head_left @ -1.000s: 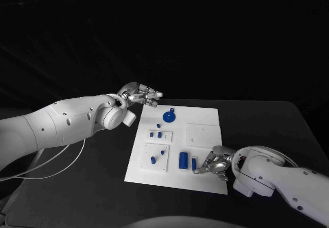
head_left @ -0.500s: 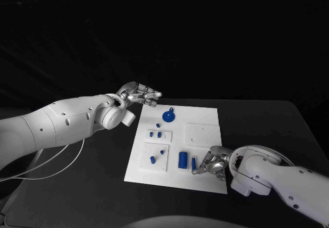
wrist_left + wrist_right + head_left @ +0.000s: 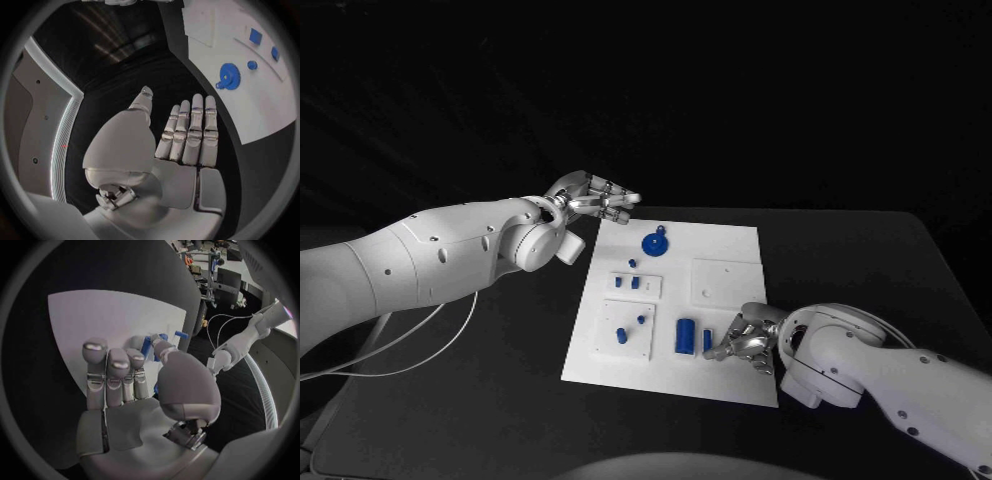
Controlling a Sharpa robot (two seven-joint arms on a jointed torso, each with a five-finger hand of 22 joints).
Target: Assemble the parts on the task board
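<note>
The right robot hand [image 3: 744, 340] is low over the near edge of the task board [image 3: 733, 245], fingers curled in beside a slim blue pin [image 3: 708, 341]. In the right wrist view only the thumb is by that pin [image 3: 146, 346] and the fingers stand apart from it, so it isn't pinched. Compared with a second ago, this hand has shifted slightly away from the robot, its fingers hardly changed; I read that as the hand settling before a grasp.

Just beside the pin lies a fatter blue cylinder [image 3: 685, 336], untouched. Left of that, a small raised plate [image 3: 627, 330] carries a few little blue pieces. Farther up the board sit two more small blue blocks [image 3: 633, 284], then a blue gear [image 3: 655, 244] near the far edge.

The left robot hand [image 3: 596, 200] hangs off the board's far left corner above the desk [image 3: 488, 400], fingers together and partly curled, holding nothing. It hasn't budged. The gear [image 3: 229, 77] lies well clear of it.

Assembly looks barely started; this pin seems the first piece up.
</note>
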